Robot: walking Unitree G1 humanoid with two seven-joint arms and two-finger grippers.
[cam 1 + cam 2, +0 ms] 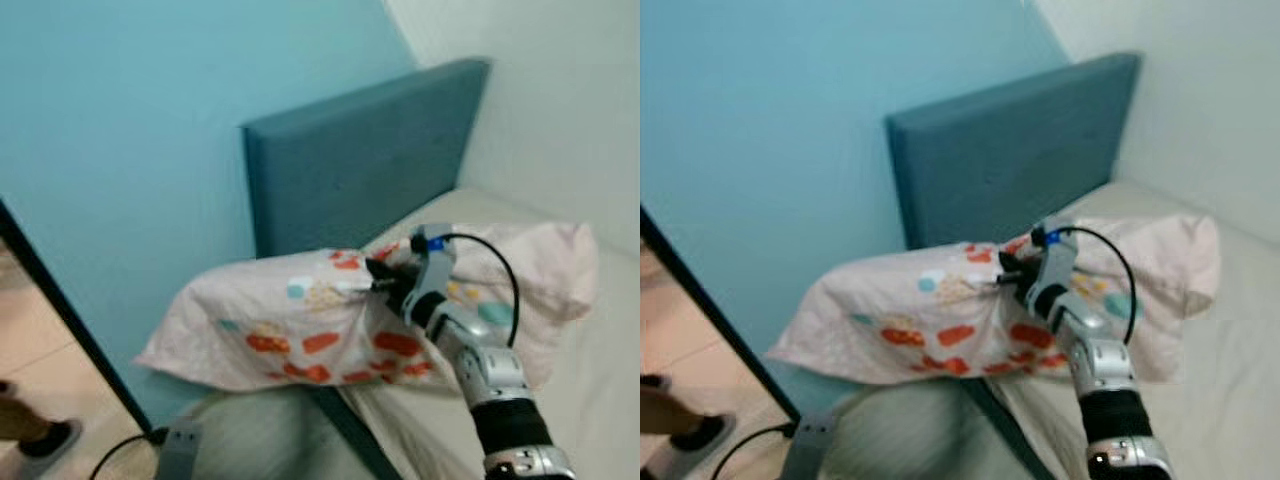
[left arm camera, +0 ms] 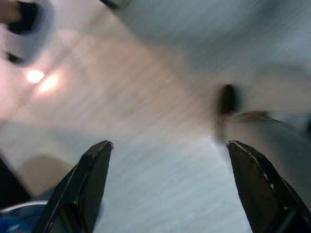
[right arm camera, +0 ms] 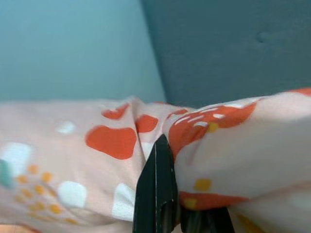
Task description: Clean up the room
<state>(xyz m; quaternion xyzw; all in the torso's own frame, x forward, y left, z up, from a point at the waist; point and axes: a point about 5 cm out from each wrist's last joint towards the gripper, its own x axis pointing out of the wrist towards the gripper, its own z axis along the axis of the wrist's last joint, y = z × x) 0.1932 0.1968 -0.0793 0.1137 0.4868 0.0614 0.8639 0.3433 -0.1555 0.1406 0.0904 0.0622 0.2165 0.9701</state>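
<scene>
A pale pink pillow (image 1: pixel 300 325) with orange, white and teal patches lies across the head corner of the bed, one end hanging past the mattress edge. My right gripper (image 1: pixel 383 276) is shut on a fold of the pillow (image 3: pixel 218 145) near its middle, close to the blue headboard (image 1: pixel 360 170). In the right wrist view a black finger (image 3: pixel 156 189) presses into the bunched fabric. My left gripper (image 2: pixel 167 150) hangs low over the floor, and its two black fingers stand wide apart with nothing between them.
The beige mattress (image 1: pixel 600 400) runs off to the right under a white wall. A light blue wall (image 1: pixel 120 130) stands behind the headboard. At the lower left a dark door edge (image 1: pixel 70 320) and a person's shoe (image 1: pixel 45 440) are on the floor, and a black cable (image 1: pixel 120 450) is attached to my left gripper.
</scene>
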